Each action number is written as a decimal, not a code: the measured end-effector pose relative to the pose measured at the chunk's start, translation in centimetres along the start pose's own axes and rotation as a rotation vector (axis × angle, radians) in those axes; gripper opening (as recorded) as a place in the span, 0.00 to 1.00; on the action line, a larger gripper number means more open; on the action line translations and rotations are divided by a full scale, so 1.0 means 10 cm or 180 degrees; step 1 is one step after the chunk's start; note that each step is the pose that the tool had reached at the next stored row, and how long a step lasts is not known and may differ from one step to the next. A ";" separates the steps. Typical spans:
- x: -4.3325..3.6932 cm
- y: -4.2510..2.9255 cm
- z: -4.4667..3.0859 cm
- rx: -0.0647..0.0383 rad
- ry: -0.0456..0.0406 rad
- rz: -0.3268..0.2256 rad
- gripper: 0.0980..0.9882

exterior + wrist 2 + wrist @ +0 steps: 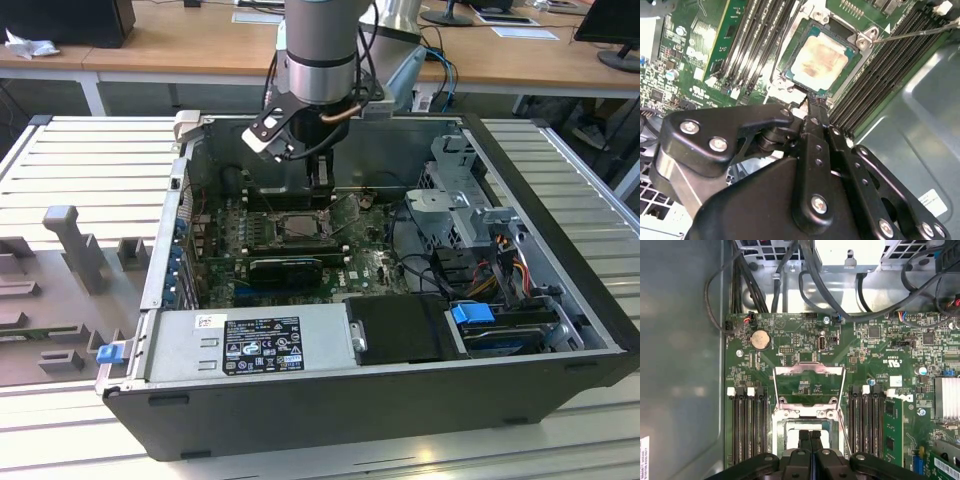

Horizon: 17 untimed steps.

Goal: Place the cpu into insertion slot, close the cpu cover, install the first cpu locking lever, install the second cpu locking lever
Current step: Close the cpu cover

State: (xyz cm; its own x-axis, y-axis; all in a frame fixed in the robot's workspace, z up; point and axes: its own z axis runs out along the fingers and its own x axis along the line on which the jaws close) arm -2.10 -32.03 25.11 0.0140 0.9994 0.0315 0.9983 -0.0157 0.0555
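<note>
the gripper (810,436) is hanging low at the edge of the slot (839,30). its fingers are pressing together with nothing visible between them, seemingly narrowed to one point for nudging thin metal. the cpu (820,59) is already lying flat inside the slot, so placing looks done. the cover (810,370) is lying folded back, open, over the board (790,340), leaving the chip exposed. a thin lever (912,33) is standing off above the memory slots (885,70), unlatched, likely so the cover is free to swing. the case (400,410) is lying on its side, giving the arm access from above.
</note>
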 end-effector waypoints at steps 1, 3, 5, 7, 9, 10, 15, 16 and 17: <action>0.001 0.015 0.000 0.0000 -0.0001 0.0001 0.01; 0.002 0.063 0.003 0.0000 0.0000 0.0000 0.01; 0.002 0.095 -0.001 0.0001 -0.0001 0.0000 0.01; 0.004 0.098 -0.019 0.0000 -0.0001 0.0001 0.01; 0.005 0.109 -0.033 0.0000 -0.0001 0.0000 0.01; 0.005 0.122 -0.033 0.0000 -0.0001 0.0001 0.01; 0.007 0.203 -0.060 0.0001 -0.0002 0.0000 0.01; 0.007 0.217 -0.061 0.0000 0.0000 0.0001 0.01; 0.007 0.228 -0.062 0.0001 -0.0001 0.0000 0.01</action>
State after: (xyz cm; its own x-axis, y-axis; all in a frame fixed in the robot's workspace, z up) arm 0.14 -32.01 25.86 0.0142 0.9994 0.0311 0.9983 -0.0159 0.0552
